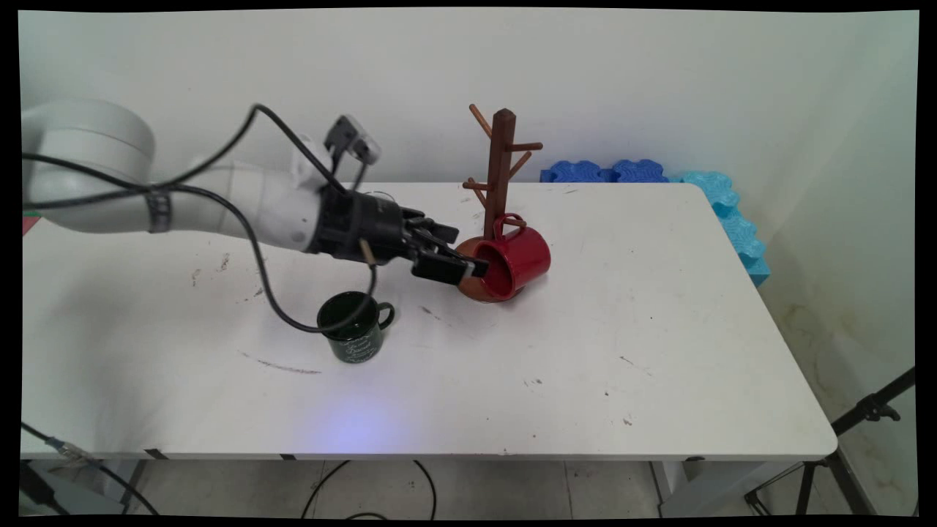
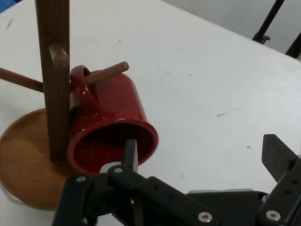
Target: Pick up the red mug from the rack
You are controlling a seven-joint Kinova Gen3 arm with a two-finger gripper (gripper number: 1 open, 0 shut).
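Observation:
A red mug [image 1: 521, 260] [image 2: 110, 117] hangs tilted by its handle on a low peg [image 2: 109, 73] of the wooden mug tree [image 1: 501, 165] [image 2: 52, 70], its mouth turned toward my hand. Its lower rim sits near the tree's round base [image 1: 471, 287] [image 2: 26, 160]. My gripper [image 1: 468, 265] [image 2: 202, 160] is open at the mug's mouth. One finger [image 2: 130, 153] reaches just inside the rim, and the other finger [image 2: 277, 155] stands well clear outside it. Nothing is held.
A dark green mug [image 1: 355, 327] stands upright on the white table [image 1: 622, 351] below the arm, under a hanging black cable. Blue foam pieces [image 1: 721, 201] lie along the table's far right edge. A black tripod [image 1: 864, 417] stands beyond the right corner.

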